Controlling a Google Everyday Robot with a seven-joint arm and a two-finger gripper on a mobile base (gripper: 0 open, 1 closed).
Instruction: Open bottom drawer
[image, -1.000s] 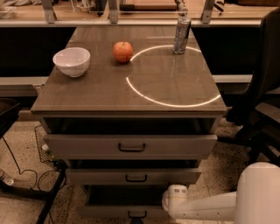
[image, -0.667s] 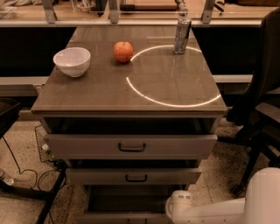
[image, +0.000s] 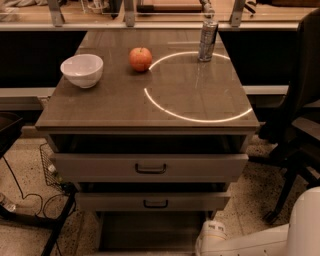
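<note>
The cabinet (image: 150, 120) shows two grey-beige drawer fronts. The top drawer (image: 150, 167) and the middle drawer (image: 152, 201) each carry a black bail handle. Below them, the bottom drawer (image: 150, 232) shows only as a flat dark grey-brown surface running down to the frame's lower edge. Its front and handle are cut off there. My white arm (image: 260, 242) enters from the bottom right, and its rounded wrist (image: 212, 234) sits beside the bottom drawer's right side. The gripper itself lies below the frame's lower edge.
On the cabinet top stand a white bowl (image: 82, 70), a red apple (image: 141, 59) and a metal can (image: 207, 39). A black office chair (image: 295, 125) is at the right. Cables and a wire basket (image: 50, 170) lie on the floor at the left.
The white wrist has moved toward the camera. The bottom drawer's front and handle, visible earlier, have slid out past the lower frame edge.
</note>
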